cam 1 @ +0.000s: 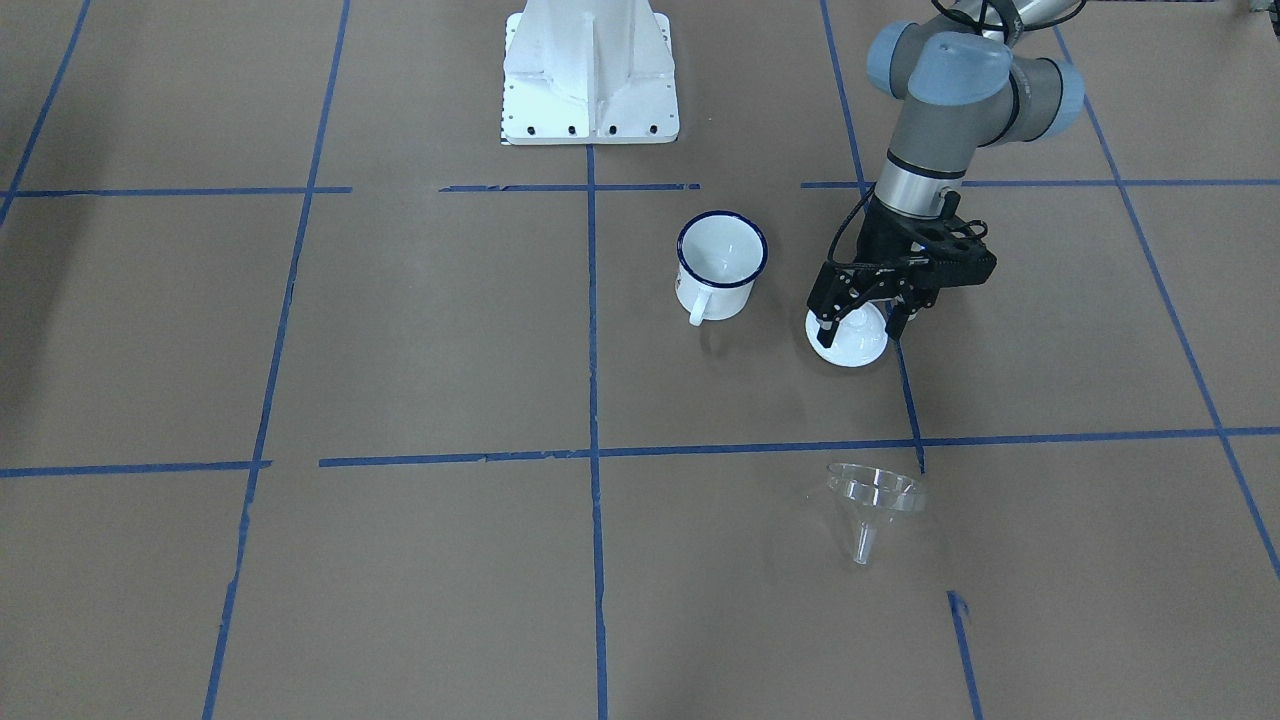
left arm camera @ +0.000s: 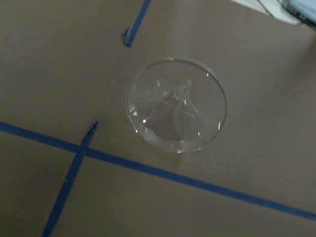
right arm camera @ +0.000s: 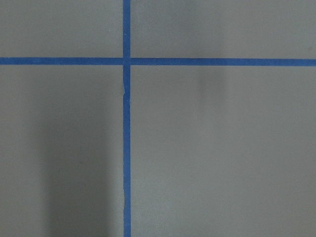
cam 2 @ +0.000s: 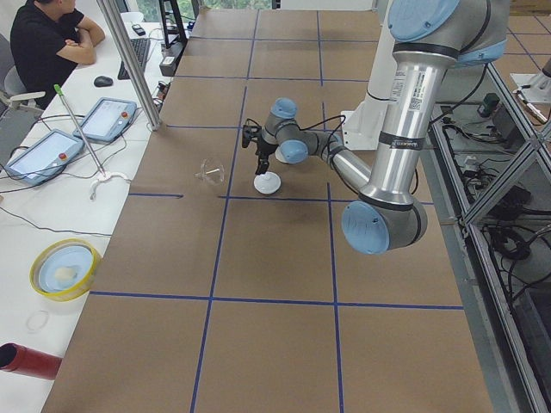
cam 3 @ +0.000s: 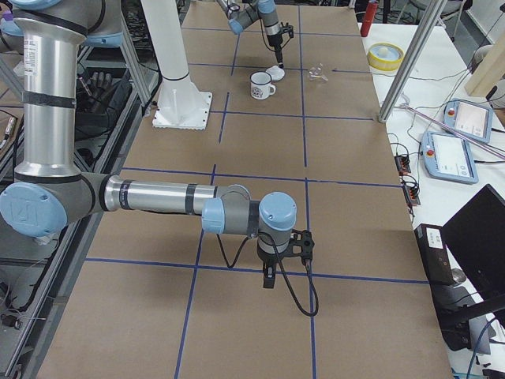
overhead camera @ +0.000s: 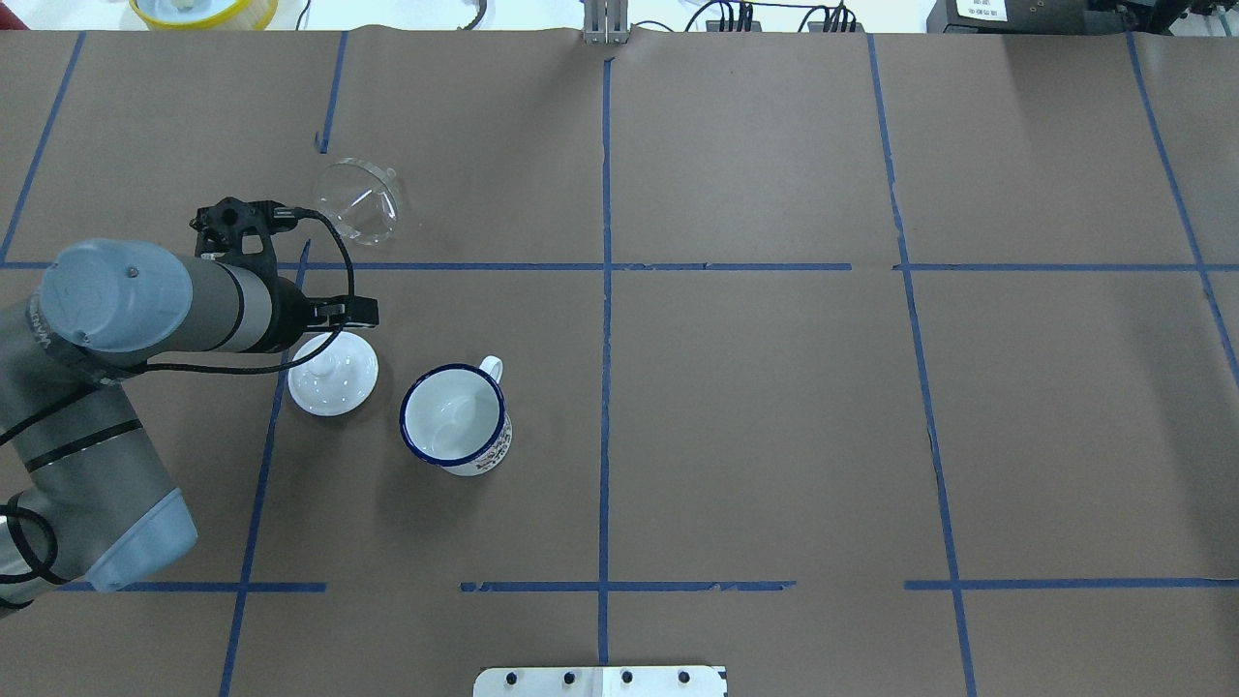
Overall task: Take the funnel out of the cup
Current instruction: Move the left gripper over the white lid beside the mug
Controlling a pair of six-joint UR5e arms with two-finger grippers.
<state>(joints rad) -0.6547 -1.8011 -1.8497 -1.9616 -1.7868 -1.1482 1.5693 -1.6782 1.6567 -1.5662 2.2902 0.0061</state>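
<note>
One clear funnel (cam 1: 873, 505) lies on the tabletop (cam 1: 400, 350), lower right of centre in the front view, spout toward the bottom edge, out of the cup and well apart from it. One white cup (cam 1: 720, 262) with a blue rim stands upright just right of centre with nothing inside. One white lid (cam 1: 848, 340) sits right of the cup, near it. Two arms are in view. The left gripper (cam 1: 860, 325) is released, its fingers spread over the lid and grasping nothing. The right gripper (cam 3: 269, 278) hangs low in the right-side view, far from everything; it is open and holds nothing.
</note>
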